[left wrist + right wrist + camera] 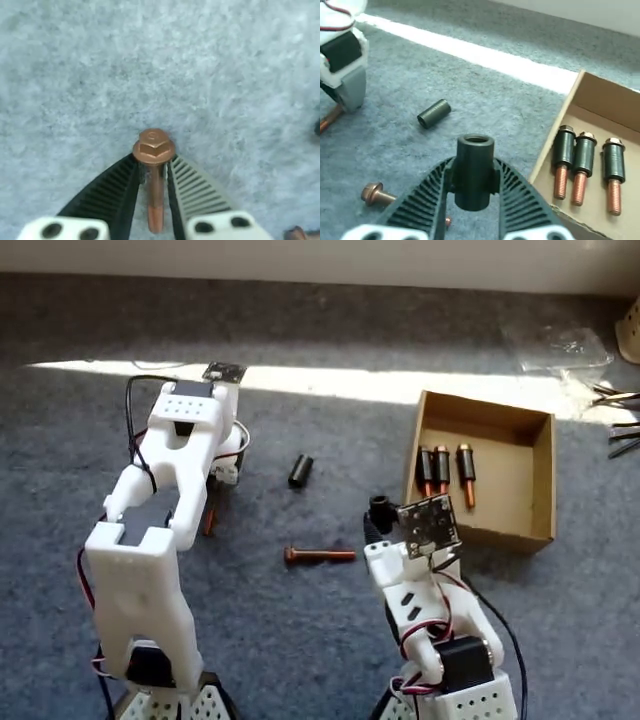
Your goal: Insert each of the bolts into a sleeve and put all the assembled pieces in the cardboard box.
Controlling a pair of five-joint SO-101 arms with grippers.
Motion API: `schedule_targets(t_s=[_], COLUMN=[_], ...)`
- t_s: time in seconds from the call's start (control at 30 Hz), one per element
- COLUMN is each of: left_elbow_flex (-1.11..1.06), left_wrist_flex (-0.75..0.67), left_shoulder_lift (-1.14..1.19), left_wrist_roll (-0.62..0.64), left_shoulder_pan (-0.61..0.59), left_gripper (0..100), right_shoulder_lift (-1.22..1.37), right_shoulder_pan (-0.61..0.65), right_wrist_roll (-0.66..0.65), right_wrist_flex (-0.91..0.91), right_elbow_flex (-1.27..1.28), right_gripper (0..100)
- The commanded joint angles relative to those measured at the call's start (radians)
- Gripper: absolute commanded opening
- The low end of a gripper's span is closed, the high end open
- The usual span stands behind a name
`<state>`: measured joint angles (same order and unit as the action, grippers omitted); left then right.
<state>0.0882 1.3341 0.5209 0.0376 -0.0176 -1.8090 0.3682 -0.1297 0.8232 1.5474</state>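
1. Left arm (150, 570), frame left: white boxy shells, black and red cables.
2. Right arm (432, 625), lower right: white shells, black servo, square circuit board (430, 523).
3. Left pincer (155, 162): ribbed fingers, one black, one grey.
4. Right pincer (474, 167): dark ribbed fingers.

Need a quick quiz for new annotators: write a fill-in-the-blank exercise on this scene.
1. The box holds ___ assembled pieces.
2. The left gripper is shut on a ___.
3. The right gripper is shut on a ___.
Missing words: three; bolt; sleeve.
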Motion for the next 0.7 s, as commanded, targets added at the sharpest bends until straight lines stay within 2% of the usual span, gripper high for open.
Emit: schedule_targets(t_s=[0.0, 0.1, 0.3, 0.47, 0.67], left_elbow_flex=[-0.004, -0.001, -0.004, -0.019, -0.15], left_wrist_flex=[0.002, 0.038, 0.138, 0.157, 0.143], left_shoulder_lift=[-0.162, -0.268, -0.473, -0.624, -0.877], left_wrist_roll=[-0.032, -0.04, -0.144, -0.155, -0.153], left_shoulder_pan=[0.035, 0.035, 0.045, 0.047, 0.11], left_gripper=[4, 4, 4, 4, 4], right_shoulder_lift=[0.001, 0.001, 0.001, 0.001, 0.001], right_shoulder_pan=[0.059, 0.094, 0.122, 0.139, 0.282], right_wrist_roll=[0.002, 0.002, 0.002, 0.002, 0.002], right_wrist_flex=[-0.027, -0.047, -0.243, -0.318, -0.332], right_elbow_flex=[-0.007, 0.025, 0.163, 0.211, 0.211], right_gripper=[0.4, 0.4, 0.4, 0.4, 0.4])
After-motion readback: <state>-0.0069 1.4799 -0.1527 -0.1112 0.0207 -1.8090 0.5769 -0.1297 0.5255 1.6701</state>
